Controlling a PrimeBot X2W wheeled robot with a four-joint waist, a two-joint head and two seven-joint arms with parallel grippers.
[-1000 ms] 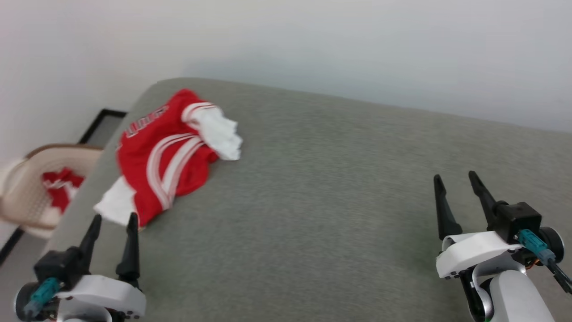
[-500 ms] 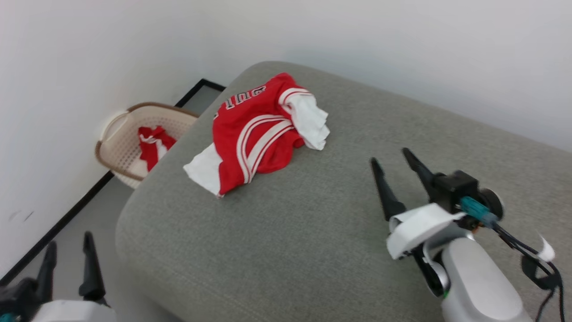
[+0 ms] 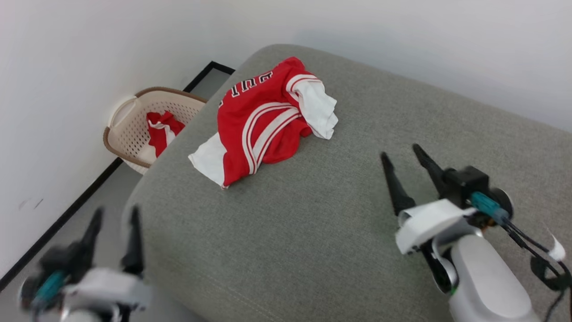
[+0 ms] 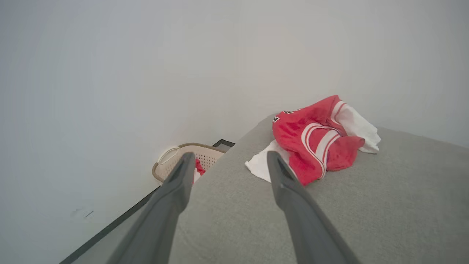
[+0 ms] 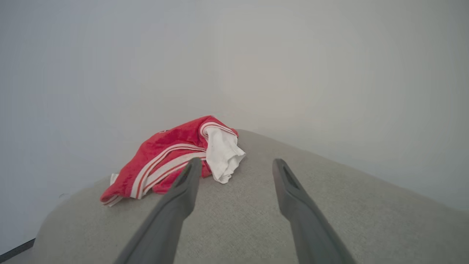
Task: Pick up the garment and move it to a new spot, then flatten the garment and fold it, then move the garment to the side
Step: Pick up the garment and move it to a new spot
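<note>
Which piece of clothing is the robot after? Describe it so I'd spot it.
Find the big grey cushioned surface. Near its far left corner lies the garment, a crumpled red shirt with white sleeves and stripes. The other red cloth sits in the basket on the floor.

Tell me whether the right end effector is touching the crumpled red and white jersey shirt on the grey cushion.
Apart. The head view shows bare grey cushion between the right end effector and the crumpled red and white jersey shirt.
</note>
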